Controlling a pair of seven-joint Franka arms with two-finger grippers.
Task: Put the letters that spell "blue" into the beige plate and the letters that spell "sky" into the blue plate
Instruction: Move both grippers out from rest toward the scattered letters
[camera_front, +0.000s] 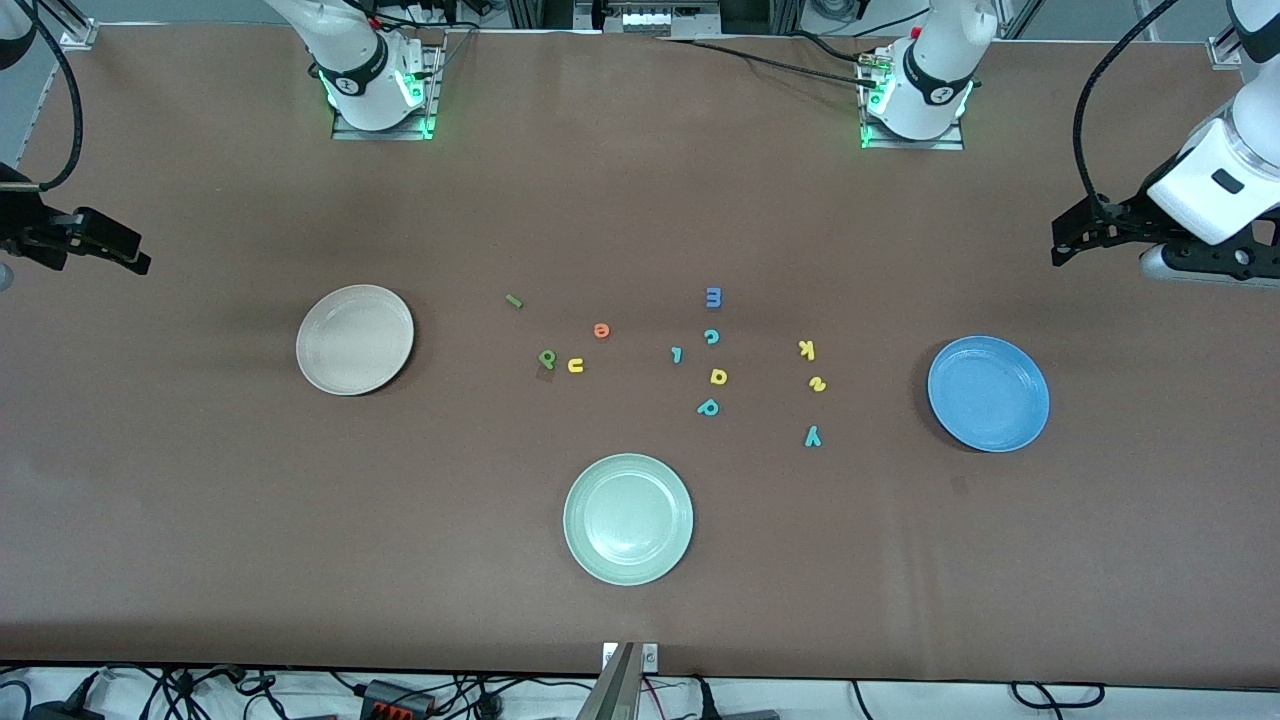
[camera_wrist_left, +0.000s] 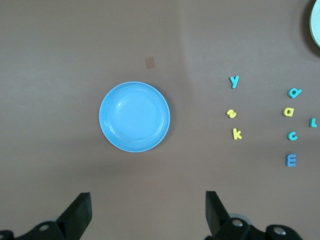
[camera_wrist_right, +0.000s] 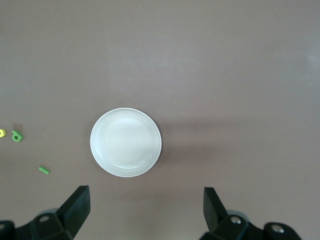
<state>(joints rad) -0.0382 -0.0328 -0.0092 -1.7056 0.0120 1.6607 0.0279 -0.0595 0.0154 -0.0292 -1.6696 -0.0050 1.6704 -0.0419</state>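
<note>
Step in hand: none of the sorting is done; all letters lie loose on the surface (camera_front: 200, 520) and all three plates are bare.
Left hand (camera_front: 1075, 240): fingers spread wide, holding nothing, up in the air at the left arm's end of the surface; its wrist view looks down on the blue plate (camera_wrist_left: 134, 116).
Right hand (camera_front: 120, 250): fingers spread wide, holding nothing, at the right arm's end; its wrist view looks down on the beige plate (camera_wrist_right: 126, 142).
Letters for "blue": green b (camera_front: 546, 357) and yellow u (camera_front: 575, 365) just beside each other, orange e (camera_front: 601, 330) near them, thin green bar (camera_front: 514, 300) a little farther from the front camera; all lie between the beige plate and the middle of the surface.
Letters for "sky": yellow k (camera_front: 807, 349), yellow s (camera_front: 817, 384) and teal y (camera_front: 813, 436) in a loose line near the blue plate.
Next move, as a judgement: each hand must come down over its nearest group and pinch one tiny flat letter, which calls for a close, careful grip.
Other things: a pale green plate (camera_front: 628, 519) nearest the front camera; between the two groups a blue m (camera_front: 713, 297), teal c (camera_front: 711, 337), small teal l (camera_front: 677, 354), yellow a (camera_front: 718, 376) and teal p (camera_front: 708, 407).
In the way: nothing blocks either path; the risk is taking a look-alike, such as the teal p or the yellow a.
</note>
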